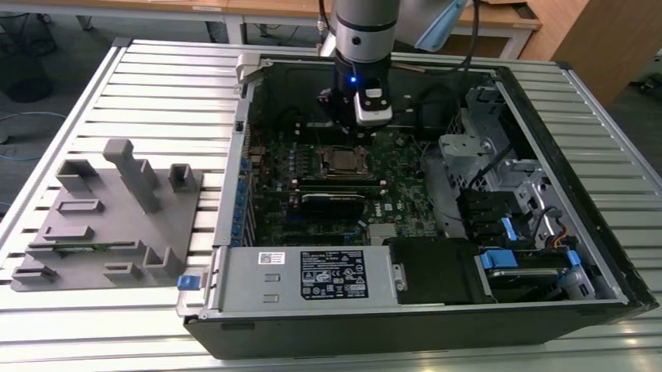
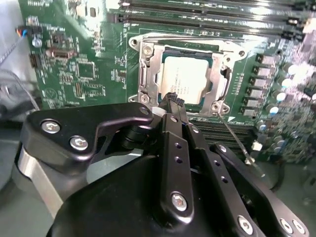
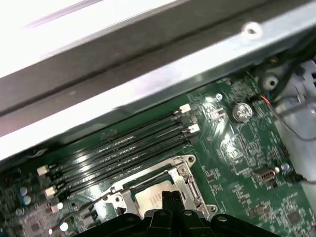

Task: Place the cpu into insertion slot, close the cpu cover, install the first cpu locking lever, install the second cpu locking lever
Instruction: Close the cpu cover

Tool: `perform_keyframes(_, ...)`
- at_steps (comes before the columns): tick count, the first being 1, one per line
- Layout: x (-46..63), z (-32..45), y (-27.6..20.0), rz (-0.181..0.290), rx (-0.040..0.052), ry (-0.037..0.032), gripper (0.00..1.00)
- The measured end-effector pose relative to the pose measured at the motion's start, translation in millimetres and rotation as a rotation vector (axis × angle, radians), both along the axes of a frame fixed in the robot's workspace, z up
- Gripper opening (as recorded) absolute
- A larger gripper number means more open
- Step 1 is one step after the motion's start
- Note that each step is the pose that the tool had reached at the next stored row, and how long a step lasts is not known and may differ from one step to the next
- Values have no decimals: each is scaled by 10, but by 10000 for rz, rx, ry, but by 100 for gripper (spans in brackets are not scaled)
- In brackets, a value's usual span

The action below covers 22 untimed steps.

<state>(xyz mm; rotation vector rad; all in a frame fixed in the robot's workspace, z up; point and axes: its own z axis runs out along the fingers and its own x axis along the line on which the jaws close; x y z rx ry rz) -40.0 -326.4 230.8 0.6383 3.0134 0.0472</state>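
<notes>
My pincer (image 2: pixel 174 100) hangs over the green motherboard (image 2: pixel 89 74) inside the open computer case (image 1: pixel 414 335). Its two black fingers are pressed together, with nothing showing between them. In both wrist views their tips sit at the edge of the cpu cover (image 2: pixel 149 74), though I cannot tell whether they touch it. The cpu (image 2: pixel 188 79) lies flat in the insertion slot (image 2: pixel 187 52), its dull silver top showing through the cover's window. The silvery frame lies down around the chip. A thin metal lever (image 2: pixel 237 140) runs out slantwise from one corner of the socket, and I cannot tell whether it is latched. Long black memory slots (image 3: pixel 123 148) lie just beside the socket.
</notes>
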Motion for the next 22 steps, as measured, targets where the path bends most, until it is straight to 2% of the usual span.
perform_keyframes(6,0,-6,0,1085,-3,1,11)
perform_keyframes(10,0,-6,0,1163,-3,1,11)
perform_keyframes(22,0,-28,0,3374,-6,1,11)
